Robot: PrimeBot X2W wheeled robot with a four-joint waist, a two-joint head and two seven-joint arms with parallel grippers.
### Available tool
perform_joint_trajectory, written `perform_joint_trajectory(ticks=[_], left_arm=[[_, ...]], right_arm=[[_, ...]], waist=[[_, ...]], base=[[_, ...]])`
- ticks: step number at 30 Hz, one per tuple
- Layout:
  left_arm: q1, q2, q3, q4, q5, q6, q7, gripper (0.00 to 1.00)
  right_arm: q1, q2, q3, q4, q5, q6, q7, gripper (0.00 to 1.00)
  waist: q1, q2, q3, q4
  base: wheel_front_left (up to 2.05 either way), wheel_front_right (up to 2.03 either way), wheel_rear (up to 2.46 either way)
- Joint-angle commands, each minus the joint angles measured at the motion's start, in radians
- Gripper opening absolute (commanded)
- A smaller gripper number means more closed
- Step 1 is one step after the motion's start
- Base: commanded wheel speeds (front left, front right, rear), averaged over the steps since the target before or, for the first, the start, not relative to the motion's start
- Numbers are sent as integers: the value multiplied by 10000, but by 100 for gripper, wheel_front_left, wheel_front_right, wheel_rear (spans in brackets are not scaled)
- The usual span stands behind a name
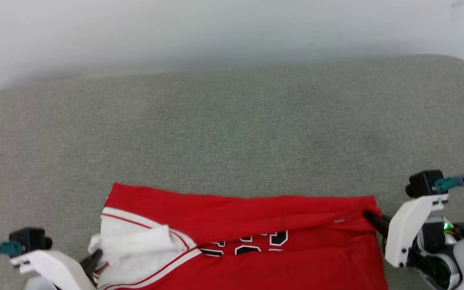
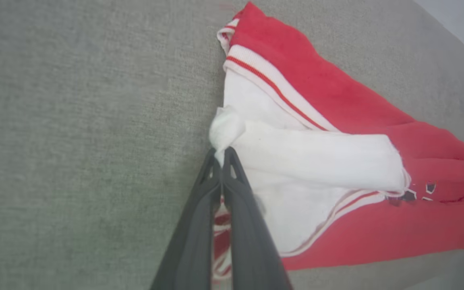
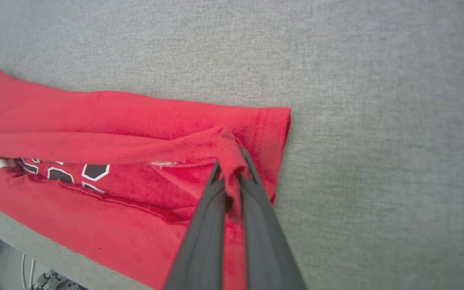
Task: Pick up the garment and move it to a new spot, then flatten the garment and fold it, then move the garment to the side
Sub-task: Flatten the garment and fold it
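Observation:
The garment [image 1: 256, 225] is a red jersey with white sleeves and black lettering, lying partly folded along the near edge of a grey cushioned surface. My left gripper [image 1: 95, 255] sits at the lower left, shut on a bunched white sleeve end [image 2: 226, 131]. In the left wrist view the left gripper [image 2: 220, 155] pinches that white cloth between closed fingers. My right gripper [image 1: 371, 217] is at the garment's right edge, shut on a raised fold of red fabric. The right wrist view shows the right gripper [image 3: 232, 167] with red cloth [image 3: 135, 133] pulled up between its fingers.
The grey cushioned surface [image 1: 232, 129] stretches far beyond the garment toward a pale wall [image 1: 216, 28]. Its near edge [image 3: 34, 249] runs just below the garment, with floor and cables beyond it in the right wrist view.

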Motion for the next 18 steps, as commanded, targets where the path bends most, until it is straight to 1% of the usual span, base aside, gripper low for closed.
perform_joint_trajectory(ticks=[1, 2, 3, 4, 5, 6, 7, 8, 9, 10, 14, 18], left_arm=[[562, -161, -82, -40, -149, 52, -56, 0], [731, -235, -123, -62, -195, 49, -90, 0], [841, -289, -144, -67, -189, 37, -186, 0], [955, -362, -186, -24, -189, 39, -239, 0], [1094, -474, -262, 48, -251, 0, -235, 0], [1094, -474, -262, 48, -251, 0, -235, 0], [1226, -598, -334, 170, -260, -75, -323, 53], [1235, -656, -342, 228, -249, -92, -388, 86], [1235, -656, -342, 228, -249, -92, -388, 86], [1242, -700, -363, 271, -207, -132, -464, 100], [1123, -846, -358, 384, 44, -212, -922, 100], [838, -925, -280, 252, 620, -110, -1737, 100]], right_arm=[[457, 109, -129, -40, 15, -4, -221, 0], [648, 159, -163, -10, 45, -4, -260, 6], [811, 212, -201, -24, 56, -4, -356, 25], [968, 272, -256, -23, 59, -4, -437, 40], [1160, 349, -266, 6, 62, -4, -468, 49], [1160, 349, -266, 6, 62, -4, -468, 49], [1475, 439, -323, -41, -20, -4, -632, 100], [1638, 486, -336, -65, -59, -4, -700, 100], [1638, 486, -336, -65, -59, -4, -700, 100], [1767, 495, -353, -115, -153, -4, -814, 100], [2338, 650, -390, -446, -311, -2, -1134, 100], [2786, 650, -498, -1182, -551, -2, -1395, 100]], waist=[[2, -1, -85, -49], [2, -1, -103, -65], [2, -1, -117, -70], [2, -1, -139, -65], [2, -1, -175, -73], [2, -1, -175, -73], [2, -1, -226, -93], [2, -1, -251, -99], [2, -1, -251, -99], [2, -1, -272, -101], [2, -1, -398, -106], [2, -1, -558, -82]], base=[[0, 0, 0], [0, 0, 0], [0, 0, 0], [0, 0, 0], [0, 0, 0], [0, 0, 0], [0, 0, 0], [0, 0, 0], [0, 0, 0], [0, 0, 0], [0, 0, 0], [0, 0, 0]])
